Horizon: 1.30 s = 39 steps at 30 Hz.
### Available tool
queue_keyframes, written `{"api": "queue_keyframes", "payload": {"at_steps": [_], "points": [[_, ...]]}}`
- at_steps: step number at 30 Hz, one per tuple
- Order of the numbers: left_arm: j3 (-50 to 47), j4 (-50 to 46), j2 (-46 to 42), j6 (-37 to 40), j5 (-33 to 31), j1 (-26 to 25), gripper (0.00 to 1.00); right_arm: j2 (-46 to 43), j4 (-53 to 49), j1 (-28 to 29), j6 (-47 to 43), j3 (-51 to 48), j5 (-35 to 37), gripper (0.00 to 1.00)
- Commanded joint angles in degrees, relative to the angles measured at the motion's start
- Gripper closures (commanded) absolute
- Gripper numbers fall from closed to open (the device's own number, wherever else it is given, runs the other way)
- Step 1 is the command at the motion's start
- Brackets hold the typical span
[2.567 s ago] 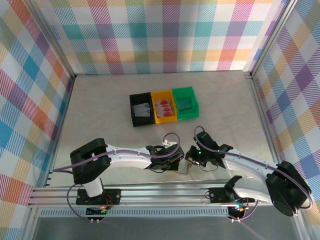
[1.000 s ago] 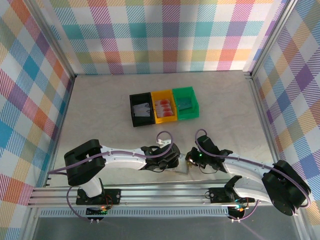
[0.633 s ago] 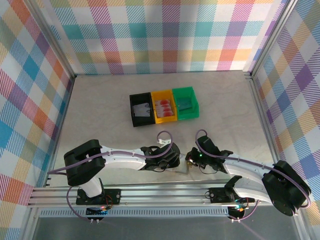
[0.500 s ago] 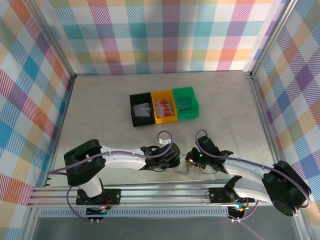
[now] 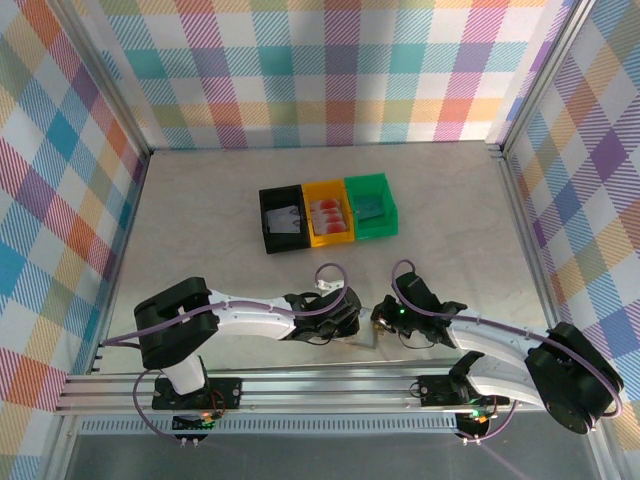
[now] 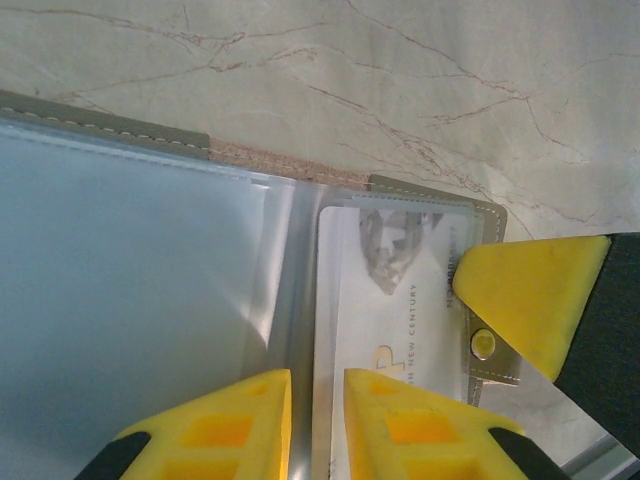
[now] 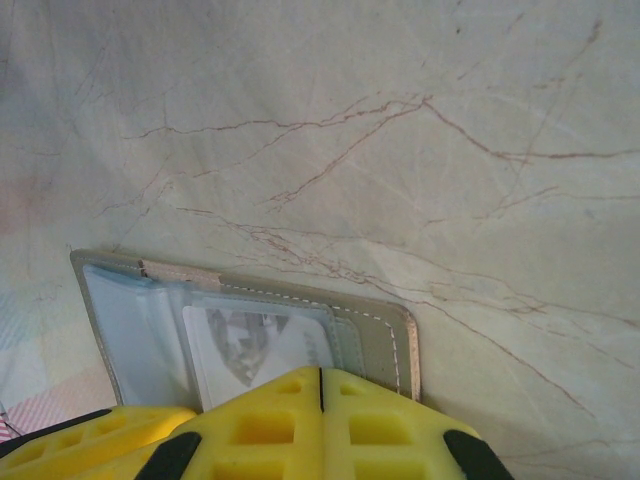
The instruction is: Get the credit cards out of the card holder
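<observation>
Marble worktop (image 5: 200,220), near edge: card holder (image 7: 375,335) holds one pale card (image 6: 400,290), other cards (image 5: 326,215) in bins (image 5: 372,232); right end effector (image 7: 320,385) clenched, left end effector (image 6: 317,385) unclear.

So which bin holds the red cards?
The yellow bin, middle of the row; the black bin holds a greyish card, the green bin a teal card.

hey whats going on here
Two robot arms are working on an open card holder at the near edge of the table. The right gripper is shut, its tip at the holder's snap flap. The left gripper has its jaws almost together at the clear sleeve beside a white card that sits in its pocket. Other cards lie in the bins behind.
</observation>
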Motion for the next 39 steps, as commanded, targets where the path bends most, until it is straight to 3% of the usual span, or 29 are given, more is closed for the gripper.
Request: {"api": "queue_keyframes", "payload": {"at_steps": [1,17,27,39], "points": [[0.8,0.7,0.6,-0.7,0.6,0.5,0.79,0.9,-6.1,0.4,0.5,-2.4,0.4,1.00],[0.0,2.9,1.2,-1.7,2.0,0.5,0.85,1.4,-5.2,0.4,0.7,-2.6,0.2,1.00],[-1.8,4.4,-0.4,-2.6,0.6,0.5,1.00,1.2,-4.9,0.3,0.9,-2.9,0.2,1.00],[-4.4,4.7,-4.8,-3.3,-3.0,0.6,1.00,0.9,-5.6,0.4,1.6,-3.4,0.6,1.00]]}}
